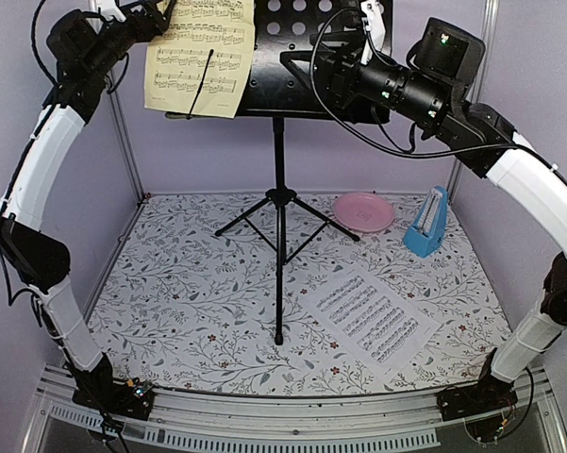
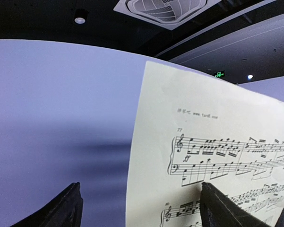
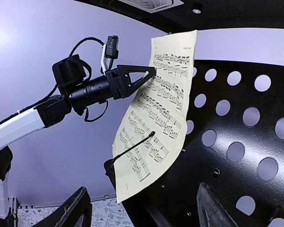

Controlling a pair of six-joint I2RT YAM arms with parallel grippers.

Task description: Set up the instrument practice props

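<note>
Pale-yellow sheet rests on music stand desk's left side in top view. Your left gripper at its upper left edge, right gripper before desk's right half. White sheet flat on table, blue metronome beyond it.
Left wrist: fingers spread wide, yellow sheet's edge between them, unpinched.
Right wrist: fingers spread, perforated desk ahead.

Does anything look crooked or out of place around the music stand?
The pale-yellow sheet overhangs the left edge of the music stand, bowing away from it. The white sheet lies on the table, not the stand.
</note>
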